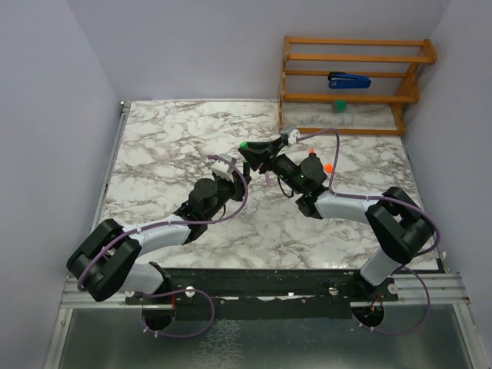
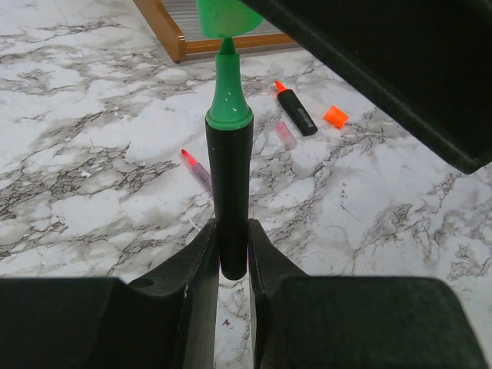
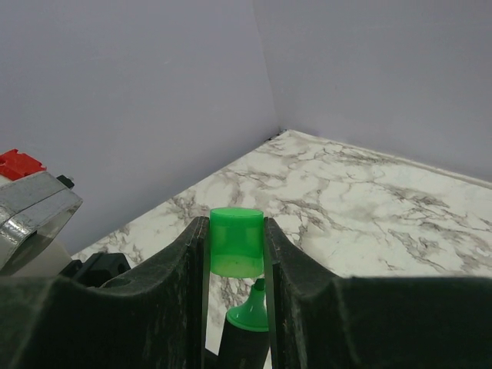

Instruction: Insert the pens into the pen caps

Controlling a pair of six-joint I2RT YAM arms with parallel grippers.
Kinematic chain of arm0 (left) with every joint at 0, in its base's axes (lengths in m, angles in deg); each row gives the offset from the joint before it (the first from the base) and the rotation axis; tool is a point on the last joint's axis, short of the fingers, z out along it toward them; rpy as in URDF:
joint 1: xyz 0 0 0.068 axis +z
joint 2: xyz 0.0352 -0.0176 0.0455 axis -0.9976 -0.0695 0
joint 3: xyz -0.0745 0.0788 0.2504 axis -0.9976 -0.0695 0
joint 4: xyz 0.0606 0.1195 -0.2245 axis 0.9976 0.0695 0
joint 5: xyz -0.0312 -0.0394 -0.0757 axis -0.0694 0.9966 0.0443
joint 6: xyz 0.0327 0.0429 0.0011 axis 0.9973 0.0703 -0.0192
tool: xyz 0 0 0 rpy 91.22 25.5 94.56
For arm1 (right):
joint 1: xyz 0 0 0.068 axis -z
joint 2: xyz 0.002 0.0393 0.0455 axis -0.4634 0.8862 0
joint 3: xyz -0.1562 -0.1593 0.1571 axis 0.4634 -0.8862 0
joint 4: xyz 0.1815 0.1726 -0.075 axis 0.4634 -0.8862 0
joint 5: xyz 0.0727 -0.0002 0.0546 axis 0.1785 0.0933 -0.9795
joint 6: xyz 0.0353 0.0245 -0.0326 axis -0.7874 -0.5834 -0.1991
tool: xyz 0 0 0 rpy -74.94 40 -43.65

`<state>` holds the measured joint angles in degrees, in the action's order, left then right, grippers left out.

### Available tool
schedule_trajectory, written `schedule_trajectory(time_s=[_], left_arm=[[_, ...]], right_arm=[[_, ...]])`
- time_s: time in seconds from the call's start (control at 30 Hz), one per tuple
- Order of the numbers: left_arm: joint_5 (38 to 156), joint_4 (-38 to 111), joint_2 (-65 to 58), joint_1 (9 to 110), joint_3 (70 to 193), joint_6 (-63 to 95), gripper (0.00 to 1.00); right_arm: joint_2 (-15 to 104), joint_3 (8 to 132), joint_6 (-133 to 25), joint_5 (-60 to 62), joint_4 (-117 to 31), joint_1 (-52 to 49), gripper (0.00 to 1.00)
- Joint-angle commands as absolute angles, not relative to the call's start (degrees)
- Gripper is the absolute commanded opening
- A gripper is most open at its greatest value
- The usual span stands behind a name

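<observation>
Capping the green pen is the step in play. The left hand [image 2: 233, 257] pinches the green pen [image 2: 228, 184] low on its black barrel and holds it upright, tip up, in the air over the table [image 1: 169, 146], just off the near left corner of the wooden rack [image 1: 354, 84]. The right hand [image 3: 235, 238] sits above it, fingers pressed onto the sides of the green cap [image 3: 236, 242], mouth facing down. The tip is right at the cap's mouth, touching or barely inside, I can't tell which. The cap is certainly not seated yet.

The next move, as I judge it, is to keep pen and cap in one line and press them together until the cap meets the green collar. Any tilt risks the tip catching the rim or the pen twisting in its grip.

Lying on the table in front of the rack are the orange-tipped pen [image 2: 296, 109], the orange cap [image 2: 335, 116] and the pink pen [image 2: 198, 171].
</observation>
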<state>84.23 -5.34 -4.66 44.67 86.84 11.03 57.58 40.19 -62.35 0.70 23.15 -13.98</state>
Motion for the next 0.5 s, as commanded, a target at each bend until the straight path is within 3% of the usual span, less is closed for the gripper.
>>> schedule_trajectory(time_s=[0.0,0.47], left_arm=[[85.1,-7.5,-5.1,44.4,87.6,10.2,0.00],[83.7,-7.5,-4.4,45.0,88.9,11.0,0.00]], right_arm=[[57.2,39.4,-61.0,2.5,25.3,-14.3,0.00],[58.1,37.1,-62.5,1.8,26.4,-14.3,0.01]])
